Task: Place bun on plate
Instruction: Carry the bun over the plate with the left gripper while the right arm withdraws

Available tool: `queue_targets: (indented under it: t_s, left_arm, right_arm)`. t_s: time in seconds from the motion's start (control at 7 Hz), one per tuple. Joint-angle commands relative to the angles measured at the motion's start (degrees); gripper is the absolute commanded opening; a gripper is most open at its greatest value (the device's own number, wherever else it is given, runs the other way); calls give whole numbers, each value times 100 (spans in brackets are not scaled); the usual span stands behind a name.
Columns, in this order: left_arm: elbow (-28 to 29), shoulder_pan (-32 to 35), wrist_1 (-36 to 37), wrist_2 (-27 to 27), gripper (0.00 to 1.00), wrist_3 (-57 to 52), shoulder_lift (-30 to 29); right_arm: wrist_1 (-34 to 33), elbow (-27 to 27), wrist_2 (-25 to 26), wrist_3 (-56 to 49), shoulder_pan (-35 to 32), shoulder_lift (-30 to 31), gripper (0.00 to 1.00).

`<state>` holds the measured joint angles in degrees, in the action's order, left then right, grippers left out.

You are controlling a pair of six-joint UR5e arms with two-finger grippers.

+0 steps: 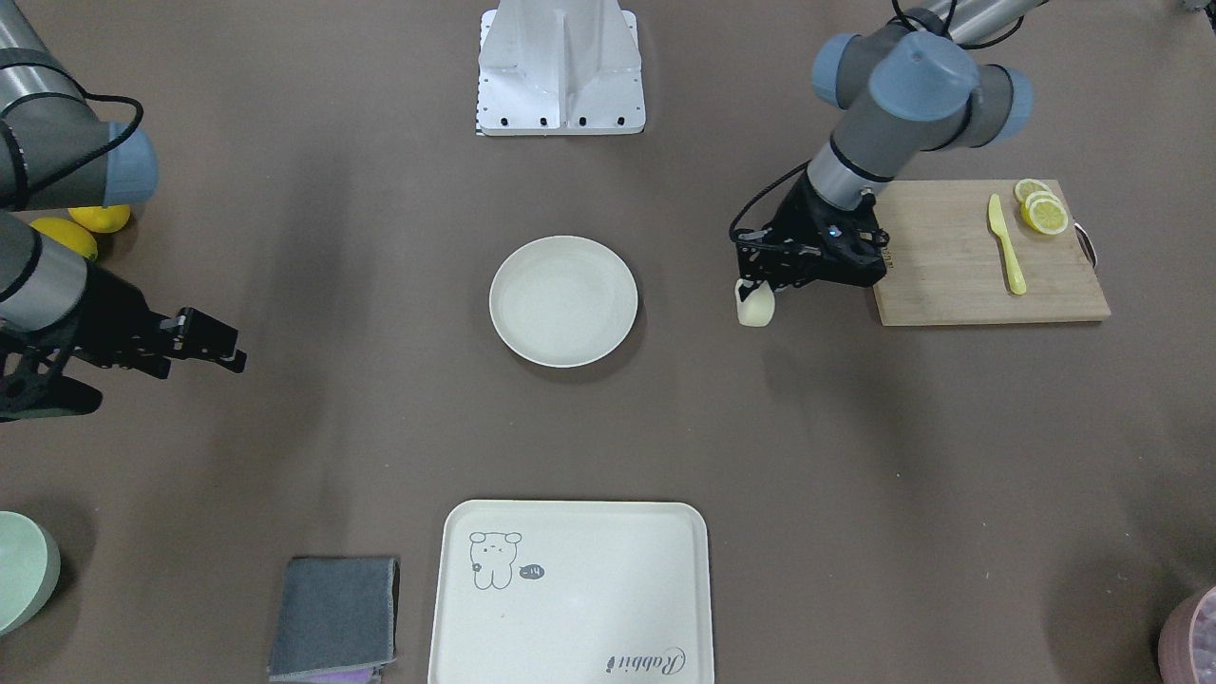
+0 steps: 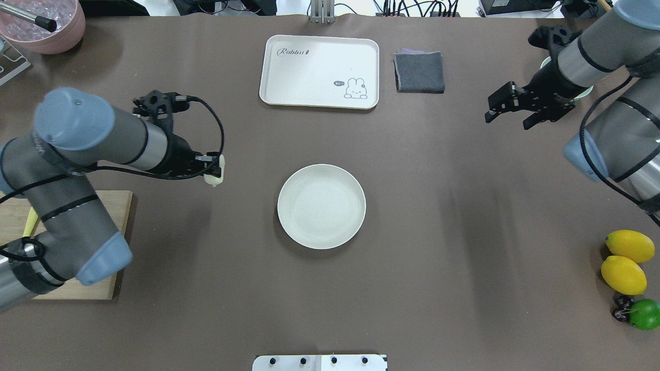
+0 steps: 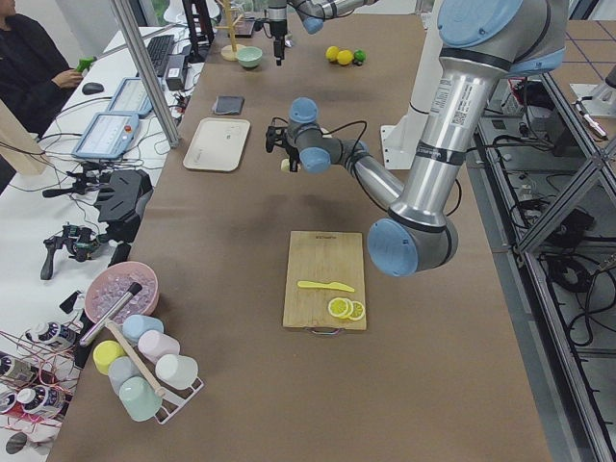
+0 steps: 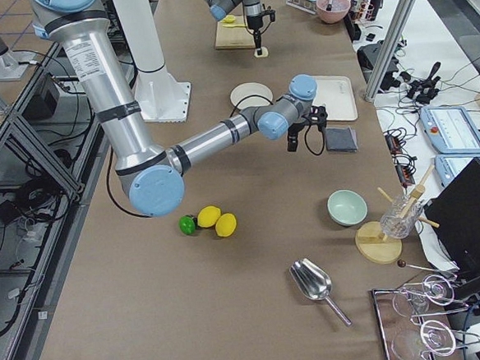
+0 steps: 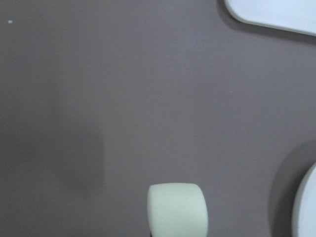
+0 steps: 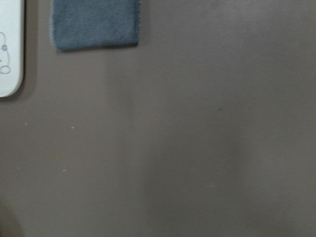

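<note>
The bun (image 2: 216, 174) is a small pale cream roll, and my left gripper (image 2: 212, 166) is shut on its top, left of the plate (image 2: 321, 206) with a stretch of bare table between them. In the front view the bun (image 1: 756, 307) hangs at the fingertips of that gripper (image 1: 753, 288), between the plate (image 1: 563, 300) and the cutting board. The left wrist view shows the bun (image 5: 177, 207) at the bottom and the plate's rim (image 5: 307, 207) at the right edge. The bun is held clear of the table. My right gripper (image 2: 508, 111) stands open and empty at the far right.
A cream tray (image 2: 319, 69) with a rabbit print and a grey cloth (image 2: 419, 71) lie beyond the plate. A wooden cutting board (image 1: 978, 256) carries lemon slices (image 1: 1042, 211) and a yellow knife (image 1: 1005, 242). Two lemons (image 2: 626, 260) and a lime (image 2: 644, 313) sit near right.
</note>
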<state>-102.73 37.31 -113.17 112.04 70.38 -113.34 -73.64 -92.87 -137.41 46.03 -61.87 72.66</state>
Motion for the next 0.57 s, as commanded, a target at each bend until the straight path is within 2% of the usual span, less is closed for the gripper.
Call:
queue_targets:
  t_s: [0.0, 0.14, 0.43]
  left_arm:
    - [365, -888, 751, -925, 27, 702, -1054]
    - [812, -1214, 761, -1243, 27, 749, -1432]
    - [1622, -1296, 753, -1316, 27, 1003, -2102]
  right_arm:
    - [-1, 84, -22, -1066, -351, 459, 100]
    - [-1, 119, -31, -1366, -456, 582, 100]
    - [-1, 146, -22, -1571, -484, 706, 100]
